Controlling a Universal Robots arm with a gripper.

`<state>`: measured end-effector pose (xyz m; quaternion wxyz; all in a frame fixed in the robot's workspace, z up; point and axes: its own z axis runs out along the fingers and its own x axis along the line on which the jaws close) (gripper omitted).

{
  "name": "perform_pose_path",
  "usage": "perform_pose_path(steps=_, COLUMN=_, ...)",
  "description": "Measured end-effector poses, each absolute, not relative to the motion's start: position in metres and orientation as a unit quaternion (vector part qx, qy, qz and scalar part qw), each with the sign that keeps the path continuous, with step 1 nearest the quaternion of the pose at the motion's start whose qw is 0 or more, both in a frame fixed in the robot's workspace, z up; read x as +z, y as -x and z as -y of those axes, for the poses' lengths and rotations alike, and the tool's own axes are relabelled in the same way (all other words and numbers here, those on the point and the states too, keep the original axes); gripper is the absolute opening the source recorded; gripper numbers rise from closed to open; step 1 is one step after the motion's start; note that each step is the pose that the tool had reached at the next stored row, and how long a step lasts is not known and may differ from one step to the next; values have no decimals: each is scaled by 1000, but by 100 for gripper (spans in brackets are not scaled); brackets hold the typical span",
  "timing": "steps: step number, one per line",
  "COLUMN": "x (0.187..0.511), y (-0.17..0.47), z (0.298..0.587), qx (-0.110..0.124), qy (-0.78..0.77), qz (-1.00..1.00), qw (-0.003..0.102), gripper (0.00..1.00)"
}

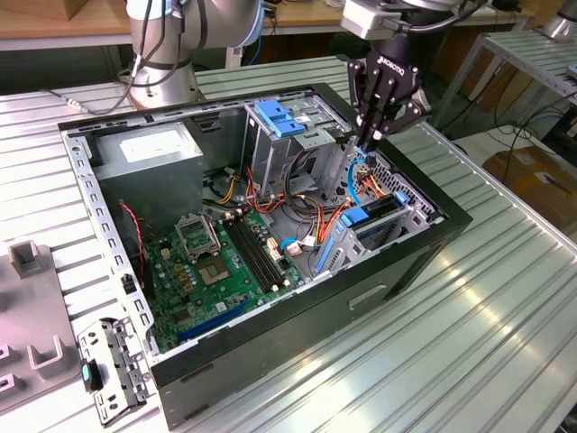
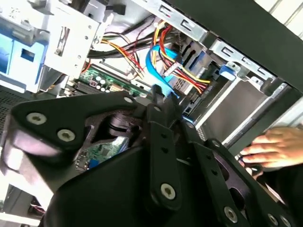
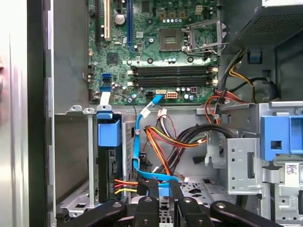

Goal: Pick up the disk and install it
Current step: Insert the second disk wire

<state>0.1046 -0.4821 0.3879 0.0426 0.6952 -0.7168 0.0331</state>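
Already the disk (image 3: 109,135) stood on edge in the drive cage (image 1: 410,221) on the exterior view's right side of the open computer case (image 1: 270,361). Its blue carrier showed at the top, and red and yellow power wires (image 3: 124,185) ran in at its end. Your gripper (image 1: 370,144) hung just above that cage, on the far side of the disk, with the blue data cable (image 3: 138,142) running right up to its tip. Whether it was pinching that cable or merely crowding it, I could not tell from any view.

As for handling, I'd judge the disk to be dense and rigid for its size, with slick metal faces and a circuit side that would not forgive pressure. You would have done best to take it across the long edges, on the blue carrier rails, square and firm, and never by its wires. (A person's hand (image 2: 274,146) rested on the case's edge in the second wrist view, close to your working side.)
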Motion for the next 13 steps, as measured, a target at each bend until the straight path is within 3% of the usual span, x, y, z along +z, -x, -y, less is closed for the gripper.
perform_pose_path(steps=1, x=388, y=-105, z=481, qx=40, qy=-695, qz=716, qw=49, gripper=24)
perform_pose_path(steps=3, x=388, y=-105, z=478, qx=54, qy=-694, qz=715, qw=63, gripper=24)
perform_pose_path(steps=4, x=388, y=-105, z=476, qx=67, qy=-692, qz=714, qw=75, gripper=25)
perform_pose_path(steps=5, x=388, y=-106, z=474, qx=75, qy=-692, qz=714, qw=83, gripper=31)
perform_pose_path(steps=6, x=387, y=-106, z=472, qx=80, qy=-691, qz=713, qw=88, gripper=31)
perform_pose_path(steps=8, x=385, y=-106, z=467, qx=86, qy=-690, qz=712, qw=94, gripper=31)
perform_pose_path(steps=13, x=374, y=-107, z=466, qx=87, qy=-690, qz=712, qw=95, gripper=31)
